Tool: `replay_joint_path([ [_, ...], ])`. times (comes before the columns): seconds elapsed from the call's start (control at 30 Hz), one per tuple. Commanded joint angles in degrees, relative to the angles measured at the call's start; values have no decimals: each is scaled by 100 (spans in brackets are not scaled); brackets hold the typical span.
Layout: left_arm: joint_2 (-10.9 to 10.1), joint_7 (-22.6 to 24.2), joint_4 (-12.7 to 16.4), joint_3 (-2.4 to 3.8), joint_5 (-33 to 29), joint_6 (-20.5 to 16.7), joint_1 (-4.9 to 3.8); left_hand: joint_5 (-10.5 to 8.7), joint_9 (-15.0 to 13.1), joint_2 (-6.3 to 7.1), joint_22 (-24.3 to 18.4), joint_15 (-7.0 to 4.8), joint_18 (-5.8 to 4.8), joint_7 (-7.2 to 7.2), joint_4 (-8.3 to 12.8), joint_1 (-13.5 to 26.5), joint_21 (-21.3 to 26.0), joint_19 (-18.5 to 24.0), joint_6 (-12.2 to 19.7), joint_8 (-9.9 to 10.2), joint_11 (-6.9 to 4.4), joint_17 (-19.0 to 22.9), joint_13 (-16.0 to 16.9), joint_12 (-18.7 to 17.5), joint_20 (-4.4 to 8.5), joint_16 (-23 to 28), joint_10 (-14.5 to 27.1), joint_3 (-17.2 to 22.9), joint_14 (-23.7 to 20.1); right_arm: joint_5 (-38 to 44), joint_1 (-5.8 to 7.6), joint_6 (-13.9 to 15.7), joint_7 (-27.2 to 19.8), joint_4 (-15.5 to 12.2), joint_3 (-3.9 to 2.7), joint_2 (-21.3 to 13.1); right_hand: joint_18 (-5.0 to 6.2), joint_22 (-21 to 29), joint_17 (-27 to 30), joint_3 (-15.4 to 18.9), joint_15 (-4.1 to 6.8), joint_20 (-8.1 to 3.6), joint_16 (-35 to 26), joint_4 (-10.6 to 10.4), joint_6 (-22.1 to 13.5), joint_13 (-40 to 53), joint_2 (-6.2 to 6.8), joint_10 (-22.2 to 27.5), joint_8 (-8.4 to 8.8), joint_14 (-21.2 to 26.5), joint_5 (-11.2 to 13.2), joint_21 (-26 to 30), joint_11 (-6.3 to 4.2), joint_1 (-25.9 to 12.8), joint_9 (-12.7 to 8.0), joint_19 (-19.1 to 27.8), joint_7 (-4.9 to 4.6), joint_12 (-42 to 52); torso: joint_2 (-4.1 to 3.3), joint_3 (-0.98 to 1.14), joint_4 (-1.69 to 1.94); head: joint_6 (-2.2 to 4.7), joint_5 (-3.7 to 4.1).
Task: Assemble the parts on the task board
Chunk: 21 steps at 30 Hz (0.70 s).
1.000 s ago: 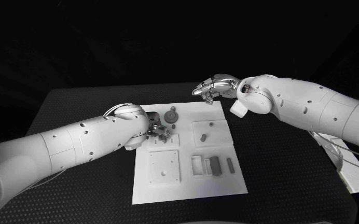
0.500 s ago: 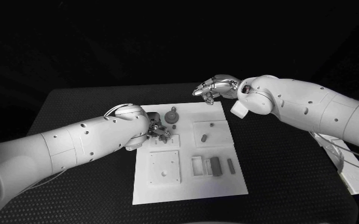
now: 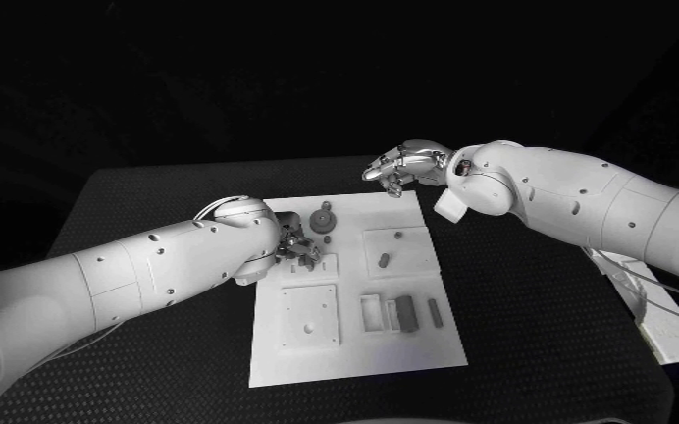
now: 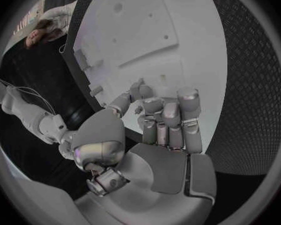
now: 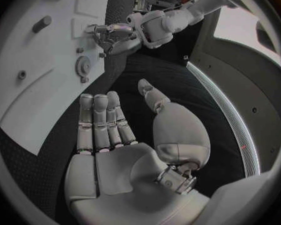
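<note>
The left hand [image 3: 296, 243] hung low over the white task board [image 3: 354, 345], its fingers [image 4: 168, 116] curled in together above the plate. Whether anything sat between them could not be told; the left wrist view showed the fingertips bunched close to the board's surface with no piece plainly pinched. Just beyond those fingertips lay a round grey gear [image 3: 324, 220], and beside them a small square raised plate [image 3: 314, 265]. The right hand [image 3: 406, 165] hovered past the board's far corner, palm bare and fingers [image 5: 98, 122] stretched out straight side by side, holding nothing, thumb apart. Beyond its fingertips in the right wrist view the gear [image 5: 83, 65] rested on the board. Grey bar-shaped parts [image 3: 407, 312] lay well apart from both hands.
</note>
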<state>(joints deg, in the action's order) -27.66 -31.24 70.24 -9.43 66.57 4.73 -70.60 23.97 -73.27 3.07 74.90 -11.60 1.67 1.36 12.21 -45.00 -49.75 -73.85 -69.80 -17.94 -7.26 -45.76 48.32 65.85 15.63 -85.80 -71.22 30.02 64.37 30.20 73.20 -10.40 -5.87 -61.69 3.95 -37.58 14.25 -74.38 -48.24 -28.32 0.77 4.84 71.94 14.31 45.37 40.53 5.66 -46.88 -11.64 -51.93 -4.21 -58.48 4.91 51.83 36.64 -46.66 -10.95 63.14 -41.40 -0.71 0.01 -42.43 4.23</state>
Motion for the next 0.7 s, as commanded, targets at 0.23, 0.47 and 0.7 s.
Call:
replay_joint_path([
  [0.23,-4,85,14,0,-19,-34,8,-113,30,134,75,-123,364,-18,-156,-20,37,-41,-24,37,2,3,-8,-49,10,47,-45,-18,41,19,-5,-76,-43,-11,-2,-5,75,4,5,2,1,23,32,-23,1,-9,-21,43,33,57,33,21,11,-52,-8,-30,-30,33,-2,4,-3,8,18],
  [0.47,-6,89,17,0,-29,-20,10,-273,37,189,79,-126,369,-16,-225,-12,46,-40,-23,42,0,-1,-5,-54,13,50,-43,-19,41,19,-5,-77,-43,-9,-2,-7,75,4,6,3,1,23,32,-22,1,-9,-19,44,33,57,33,21,11,-52,-8,-30,-30,34,-2,3,-1,7,13],
  [0.7,-11,89,24,0,-29,-28,14,-311,40,226,81,-127,369,-16,-254,-1,50,-39,-23,43,0,-3,-4,-55,12,52,-43,-24,40,19,-6,-73,-45,-6,-2,-7,75,3,6,3,1,23,33,-22,1,-10,-18,44,33,57,33,21,11,-52,-8,-29,-30,34,-2,1,0,8,12],
])
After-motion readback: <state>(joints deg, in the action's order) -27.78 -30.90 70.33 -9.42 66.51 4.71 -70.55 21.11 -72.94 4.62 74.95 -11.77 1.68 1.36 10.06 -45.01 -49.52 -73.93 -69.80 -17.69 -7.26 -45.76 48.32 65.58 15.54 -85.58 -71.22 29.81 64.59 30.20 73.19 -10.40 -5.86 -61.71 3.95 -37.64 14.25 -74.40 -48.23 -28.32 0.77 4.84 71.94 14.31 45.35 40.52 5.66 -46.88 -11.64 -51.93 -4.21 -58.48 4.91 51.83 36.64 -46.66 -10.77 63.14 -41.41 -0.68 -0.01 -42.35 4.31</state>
